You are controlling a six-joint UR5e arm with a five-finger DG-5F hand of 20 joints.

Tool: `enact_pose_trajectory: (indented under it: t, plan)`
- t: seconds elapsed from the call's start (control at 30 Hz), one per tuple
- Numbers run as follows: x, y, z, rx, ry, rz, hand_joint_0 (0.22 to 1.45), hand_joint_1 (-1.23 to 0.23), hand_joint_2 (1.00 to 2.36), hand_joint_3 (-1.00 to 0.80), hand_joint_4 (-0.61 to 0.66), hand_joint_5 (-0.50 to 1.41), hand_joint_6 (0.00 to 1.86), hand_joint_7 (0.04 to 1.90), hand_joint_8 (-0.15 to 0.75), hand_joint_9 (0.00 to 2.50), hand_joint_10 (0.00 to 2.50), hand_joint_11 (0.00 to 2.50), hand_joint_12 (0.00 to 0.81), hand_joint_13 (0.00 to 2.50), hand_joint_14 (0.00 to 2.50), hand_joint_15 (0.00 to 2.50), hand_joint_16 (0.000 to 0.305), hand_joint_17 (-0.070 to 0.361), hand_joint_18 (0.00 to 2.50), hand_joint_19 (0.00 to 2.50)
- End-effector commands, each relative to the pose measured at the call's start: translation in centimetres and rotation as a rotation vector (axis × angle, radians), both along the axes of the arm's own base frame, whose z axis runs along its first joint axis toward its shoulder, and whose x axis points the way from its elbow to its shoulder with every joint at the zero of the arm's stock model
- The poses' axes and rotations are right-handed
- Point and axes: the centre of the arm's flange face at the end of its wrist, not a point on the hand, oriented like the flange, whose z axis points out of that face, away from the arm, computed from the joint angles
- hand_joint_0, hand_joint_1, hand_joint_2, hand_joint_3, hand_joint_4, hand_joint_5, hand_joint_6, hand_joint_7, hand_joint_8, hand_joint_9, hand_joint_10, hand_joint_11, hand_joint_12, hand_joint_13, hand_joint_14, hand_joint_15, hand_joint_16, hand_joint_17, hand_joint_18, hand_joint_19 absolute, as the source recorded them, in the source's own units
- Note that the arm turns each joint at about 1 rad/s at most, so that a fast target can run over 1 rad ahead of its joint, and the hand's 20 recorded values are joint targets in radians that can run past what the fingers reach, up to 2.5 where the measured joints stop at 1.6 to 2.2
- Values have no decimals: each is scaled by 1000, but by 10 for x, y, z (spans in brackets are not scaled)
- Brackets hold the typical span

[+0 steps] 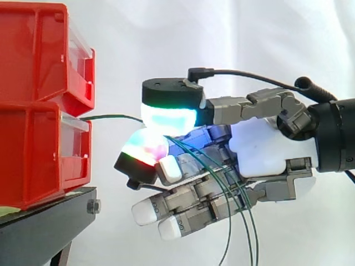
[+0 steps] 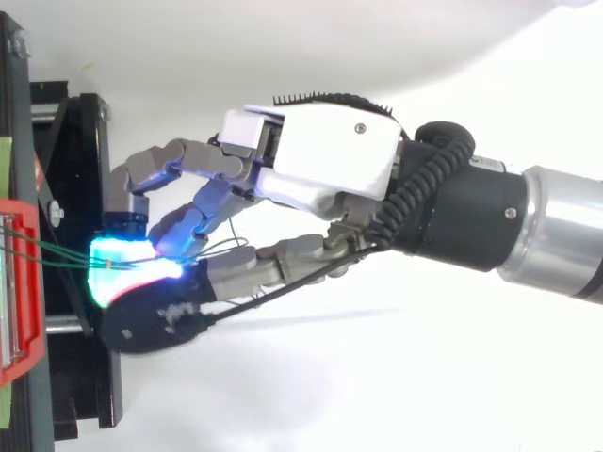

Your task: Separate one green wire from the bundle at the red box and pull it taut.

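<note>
Bins [image 1: 33,105]: red plastic, two stacked, at the stand's edge facing the hand. A hard tug could drag or tip them over that edge, since nothing visible pins them down.
Stand [image 1: 44,227]: black metal, carrying the bins. In the top view its frame lies just beside the pads, so a drift towards the bins could knock it.
Hand [image 1: 260,149]: white and grey, fingered, clamped in a pinch on green wire. The lower fingers are half-curled and hold nothing.
Pads [image 1: 166,117]: two thick glowing fingertips pressed together near the lower bin's front. A smooth, thin strand may slide out from between them under tension.
Loose wires [image 1: 244,221]: thin green strands trailing from the pinch across the lower fingers and down. They are likely to snag there and get hauled along.
Pinched wire [image 1: 113,116]: thin green strand running from the lower bin's front to the pads, slightly bowed, not yet taut. In the top view more than one strand seems to reach the pads, so separation may be incomplete.
</note>
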Motion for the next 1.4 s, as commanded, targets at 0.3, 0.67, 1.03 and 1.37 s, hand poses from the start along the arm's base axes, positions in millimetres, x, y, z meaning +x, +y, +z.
enact_pose_trajectory:
  t: [0.3,0.67,1.03,1.37]
  plan:
    - [-5,-2,18,-8,21,-1,584,-515,1007,-420,203,-155,864,1266,305,1019,21,674,379,755,15,395,51,114,659,444]
    - [-8,-6,30,-29,29,-8,588,-740,1022,-118,157,-169,888,1283,313,967,22,697,384,749,16,411,52,118,671,440]
    - [-11,-5,29,-29,55,-10,668,-885,1004,-457,181,-174,887,1238,293,933,20,693,373,734,16,394,52,117,679,430]
    - [-16,-8,36,-29,71,-10,584,-550,1006,-428,198,-155,867,1263,308,1014,21,674,381,756,16,407,53,119,684,474]
